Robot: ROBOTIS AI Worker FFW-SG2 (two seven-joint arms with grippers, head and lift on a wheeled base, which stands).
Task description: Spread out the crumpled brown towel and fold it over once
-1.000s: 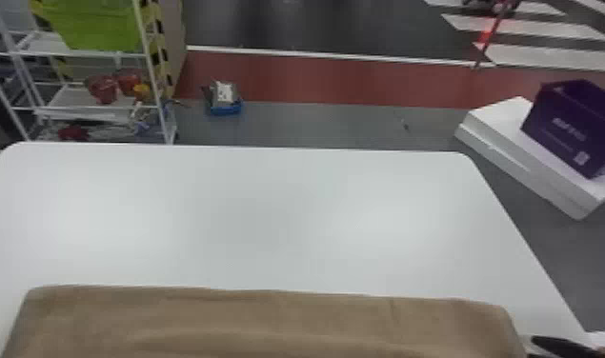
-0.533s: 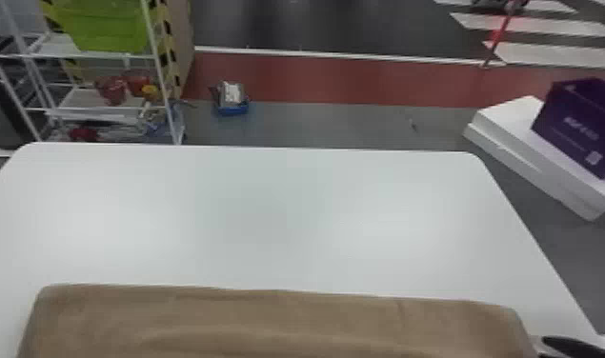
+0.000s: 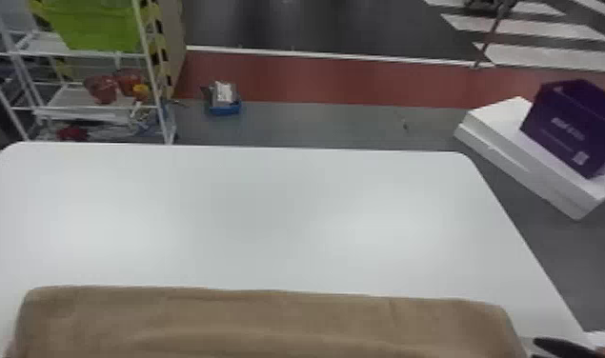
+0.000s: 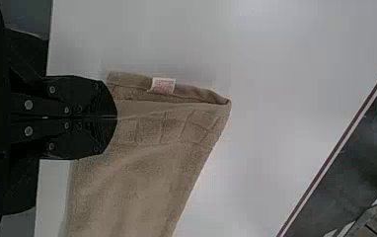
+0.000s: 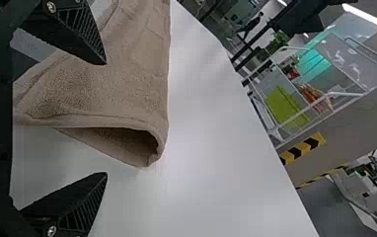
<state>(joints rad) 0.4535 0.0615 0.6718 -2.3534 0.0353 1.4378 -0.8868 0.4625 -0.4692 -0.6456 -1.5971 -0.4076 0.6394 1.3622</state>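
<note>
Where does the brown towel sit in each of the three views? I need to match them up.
Head view: the brown towel spans most of the bottom edge.
Left wrist view: the towel has its labelled end at the tips of the closed left pincer.
Right wrist view: the towel's hollow fold lies just beyond the open right pincer.
Shared landmark: the white tabletop.

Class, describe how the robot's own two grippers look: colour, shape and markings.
Both are black. The left gripper has broad jaws with rounded ends and small silver screw heads. The right gripper shows tapering jaws with ridged inner faces and similar screws.
</note>
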